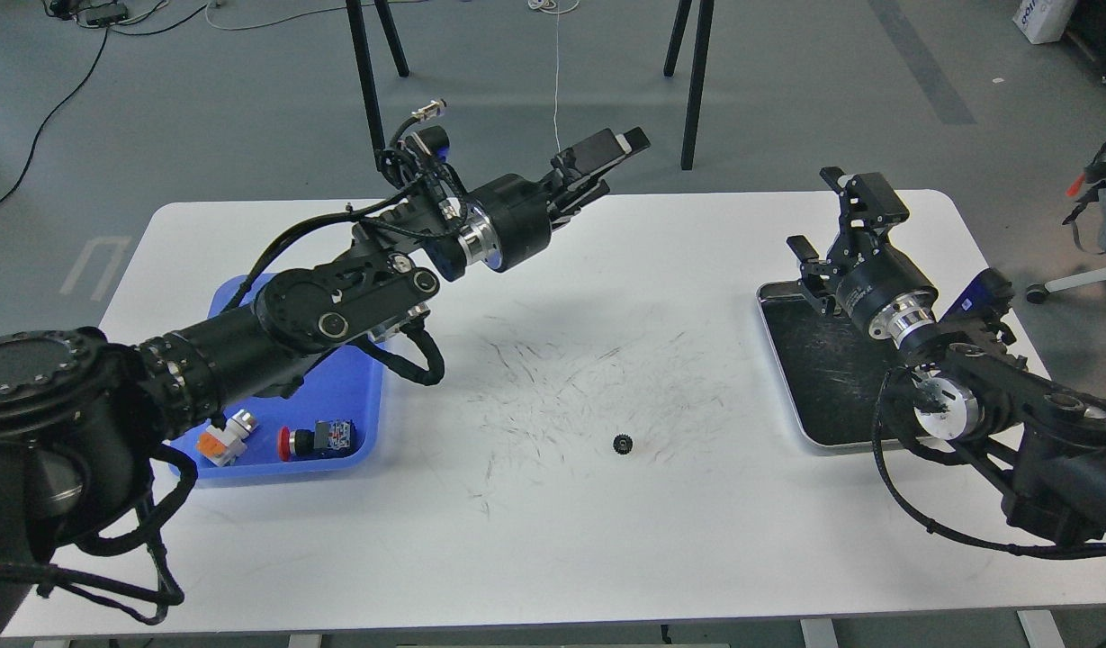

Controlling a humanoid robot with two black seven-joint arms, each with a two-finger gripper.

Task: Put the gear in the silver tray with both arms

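Room: grey concrete floor with black stand legs and loose cables along the top of the frame, and a white rounded table (553,540) filling the middle, scuffed with dark scratch marks around its centre.

Gear: the small black toothed gear (623,443) lies flat on the bare tabletop, just below centre frame, with nothing touching it.

Silver tray: the shallow shiny metal tray with the dark scratched bottom (818,378) sits at right of frame, well apart from the gear and with nothing in it as far as we can see.

Blue tray: a blue plastic tray (337,405) at left holds small button-type parts, red, white and orange ones. Not our target.

Left gripper: our left gripper (606,157) is up high at upper centre, nowhere near the gear. Fingers are wide open and carry nothing.

Right gripper: our right gripper (831,220) hangs over the silver tray's far left corner with its fingers spread wide and nothing between them.

Step in hand: looks to us like the right arm's pickup. Come in from the right, drop straight down over the gear with fingers either side, and close low, because it's tiny and flat and would skid if nudged.
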